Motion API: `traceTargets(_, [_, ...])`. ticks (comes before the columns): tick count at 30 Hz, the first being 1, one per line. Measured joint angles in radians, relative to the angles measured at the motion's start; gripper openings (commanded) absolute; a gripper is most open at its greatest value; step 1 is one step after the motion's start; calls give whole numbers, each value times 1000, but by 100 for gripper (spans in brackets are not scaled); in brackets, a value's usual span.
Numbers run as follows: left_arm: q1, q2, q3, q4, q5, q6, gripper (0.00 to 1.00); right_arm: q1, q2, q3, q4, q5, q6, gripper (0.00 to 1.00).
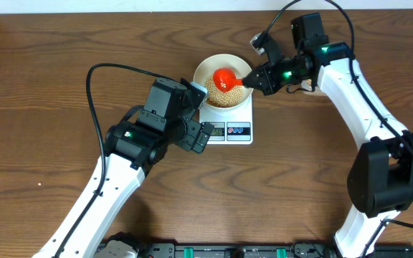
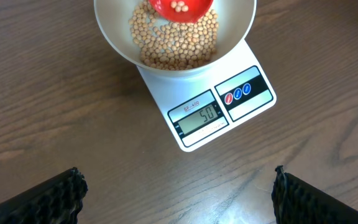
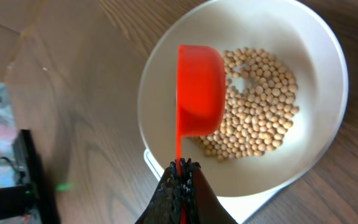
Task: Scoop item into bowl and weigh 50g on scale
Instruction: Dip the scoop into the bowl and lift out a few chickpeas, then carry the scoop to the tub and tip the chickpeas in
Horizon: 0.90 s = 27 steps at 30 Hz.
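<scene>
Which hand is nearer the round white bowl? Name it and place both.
Right. The right hand holds a red plastic scoop over the round white bowl; the open left hand hovers beside the white rectangular scale, apart from both.

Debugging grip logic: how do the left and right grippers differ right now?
The left gripper is open wide; the right gripper is shut. The left holds nothing; the right pinches the red scoop by its handle. The left hangs near the scale, by its display; the right holds the scoop above the bowl. Both have black fingers.
</scene>
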Motion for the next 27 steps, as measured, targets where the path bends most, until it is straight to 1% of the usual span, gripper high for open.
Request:
traceTargets(7, [0,0,0,0,0,0,97,-27,0,0,3,-86,0,1])
traceTargets(23, [0,0,0,0,0,0,97,-36,0,0,17,-102,0,1])
traceTargets(27, [0,0,0,0,0,0,97,-58,0,0,13,-104,0,1])
